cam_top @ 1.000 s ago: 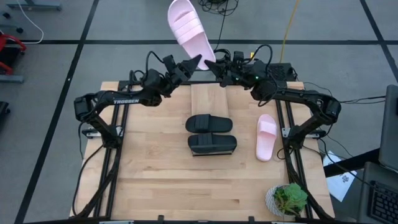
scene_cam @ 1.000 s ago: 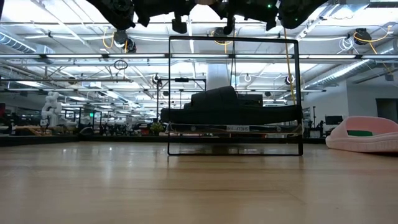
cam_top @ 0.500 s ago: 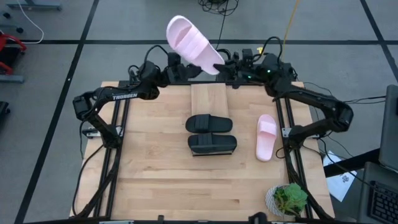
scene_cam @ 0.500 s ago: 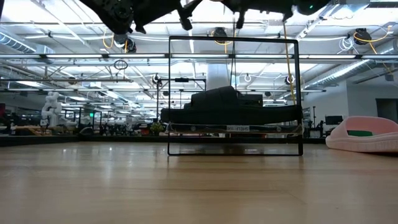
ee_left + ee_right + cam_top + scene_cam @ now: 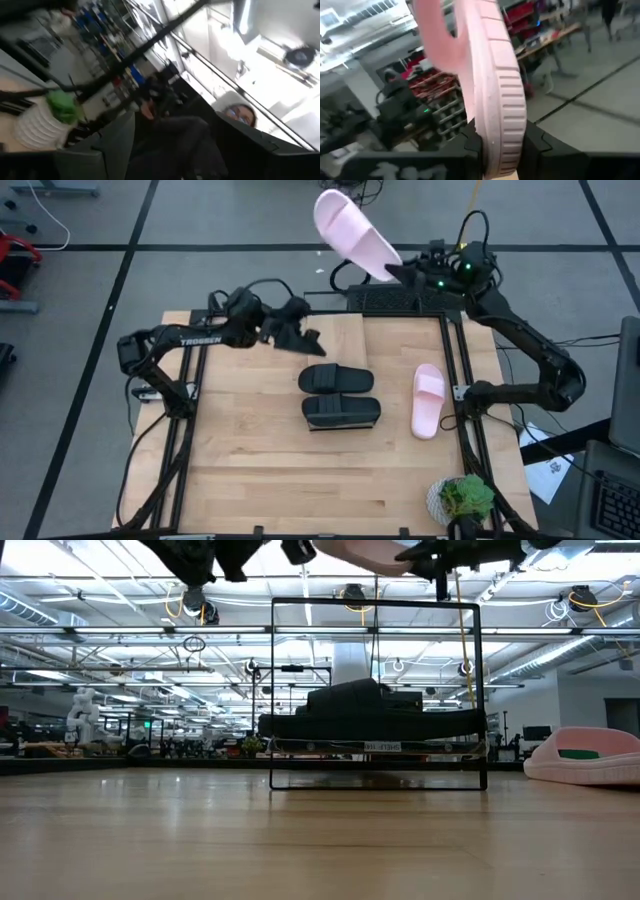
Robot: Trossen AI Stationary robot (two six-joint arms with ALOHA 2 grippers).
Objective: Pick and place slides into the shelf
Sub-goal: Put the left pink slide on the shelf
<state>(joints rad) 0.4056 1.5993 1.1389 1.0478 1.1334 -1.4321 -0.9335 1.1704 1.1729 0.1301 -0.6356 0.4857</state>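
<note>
Risk: pink slide (image 5: 356,236), pinched at one edge by right gripper (image 5: 397,273) high beyond shelf (image 5: 377,695), may slip. Left gripper (image 5: 303,336) spread apart, empty.

Counter (image 5: 250,470): light wood. Potted plant (image 5: 462,500): green, white pot, at a near corner. Laptop (image 5: 612,498): off the counter's side. Floor (image 5: 150,220): grey, dark-lined.

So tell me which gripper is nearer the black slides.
Left. The left gripper hangs just above and left of the black slides. The right gripper is beyond the table's far edge, holding a pink slide.
</note>
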